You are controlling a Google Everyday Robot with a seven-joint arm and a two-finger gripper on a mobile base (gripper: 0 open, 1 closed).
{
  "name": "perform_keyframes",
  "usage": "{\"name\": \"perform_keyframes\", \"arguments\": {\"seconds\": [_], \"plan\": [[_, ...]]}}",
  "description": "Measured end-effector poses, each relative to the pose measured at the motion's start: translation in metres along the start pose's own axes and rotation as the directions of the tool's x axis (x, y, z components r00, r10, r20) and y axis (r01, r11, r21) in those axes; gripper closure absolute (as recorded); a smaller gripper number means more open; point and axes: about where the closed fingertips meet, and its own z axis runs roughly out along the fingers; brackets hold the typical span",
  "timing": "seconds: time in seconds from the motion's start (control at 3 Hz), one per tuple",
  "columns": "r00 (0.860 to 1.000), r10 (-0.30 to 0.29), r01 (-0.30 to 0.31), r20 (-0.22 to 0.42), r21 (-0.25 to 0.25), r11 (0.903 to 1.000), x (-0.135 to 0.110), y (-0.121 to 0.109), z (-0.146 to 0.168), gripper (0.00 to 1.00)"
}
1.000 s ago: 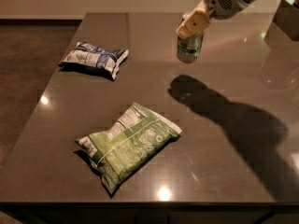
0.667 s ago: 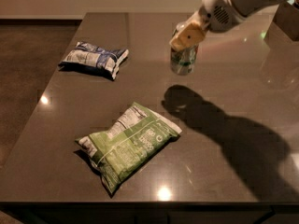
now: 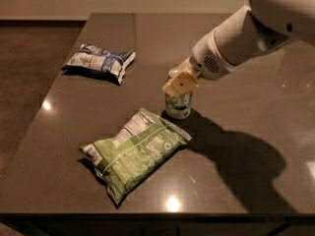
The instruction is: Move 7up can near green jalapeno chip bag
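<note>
The 7up can (image 3: 178, 105) stands upright on the dark table, just right of the top corner of the green jalapeno chip bag (image 3: 132, 152), which lies flat near the front edge. My gripper (image 3: 179, 84) reaches in from the upper right and is shut on the can's upper part, its tan fingers (image 3: 180, 84) covering the can's top. The can's base looks at or very close to the tabletop.
A smaller blue and white bag (image 3: 99, 62) lies at the back left of the dark table (image 3: 236, 181). My white arm (image 3: 246, 33) spans the upper right. The table's left edge drops to a brown floor.
My gripper has carried the can from the back of the table down and left, lowering it to a spot beside the green bag.
</note>
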Motion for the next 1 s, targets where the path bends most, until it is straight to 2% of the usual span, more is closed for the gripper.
{"name": "perform_keyframes", "arguments": {"seconds": [0.33,1.0], "plan": [[1.000,-0.023,0.023,0.005,-0.008,0.9997,0.0017,0.0135,0.0058,0.84],[1.000,-0.029,0.029,0.003,-0.010,0.9995,-0.0002,0.0161,0.0065,0.37]]}}
